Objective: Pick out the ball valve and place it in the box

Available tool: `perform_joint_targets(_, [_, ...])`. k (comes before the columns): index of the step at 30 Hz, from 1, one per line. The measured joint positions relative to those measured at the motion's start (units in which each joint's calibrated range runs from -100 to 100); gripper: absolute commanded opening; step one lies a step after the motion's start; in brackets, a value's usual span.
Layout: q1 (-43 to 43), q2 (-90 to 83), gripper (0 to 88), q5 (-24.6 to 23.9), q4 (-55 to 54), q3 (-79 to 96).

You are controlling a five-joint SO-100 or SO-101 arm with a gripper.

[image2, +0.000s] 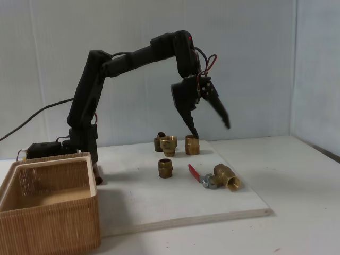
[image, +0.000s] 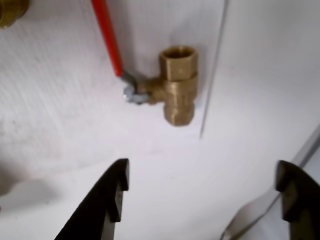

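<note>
The ball valve (image: 177,85) (image2: 222,178) lies on the white board, brass body with a round threaded opening, a silver nut and a thin red lever handle (image: 107,35). In the wrist view it sits above and between my two black fingers (image: 107,195), which stand wide apart. My gripper (image: 202,192) (image2: 211,130) is open and empty, hanging in the air above and behind the valve in the fixed view. The box (image2: 48,212), light brown with ribbed sides and a pale rim, stands at the front left in the fixed view.
Several plain brass fittings (image2: 165,168) (image2: 192,144) stand on the white board (image2: 175,204) behind and left of the valve. Another fitting (image: 11,11) peeks in at the wrist view's top left. The arm's base (image2: 79,143) stands behind the box.
</note>
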Motion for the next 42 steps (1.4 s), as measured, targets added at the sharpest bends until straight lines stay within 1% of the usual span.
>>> perform_joint_targets(10, [0.0, 0.0, 35.8, 0.1, -0.09, 1.72])
perform_joint_targets(14, [0.0, 0.0, 35.8, 0.21, -3.44, 4.54])
perform_joint_targets(20, [0.0, 0.0, 35.8, 2.79, -8.25, 10.62])
perform_joint_targets(25, [1.04, 0.0, 36.2, 3.1, -11.69, 14.53])
perform_joint_targets(28, [2.74, 0.0, 36.4, 3.77, -12.3, 15.52])
perform_joint_targets(33, [2.89, 0.0, 36.5, 5.94, -12.3, 15.52])
perform_joint_targets(37, [4.22, 0.0, 36.4, 6.25, -12.3, 15.71])
perform_joint_targets(42, [3.78, 3.56, 36.2, 6.25, -14.36, 17.07])
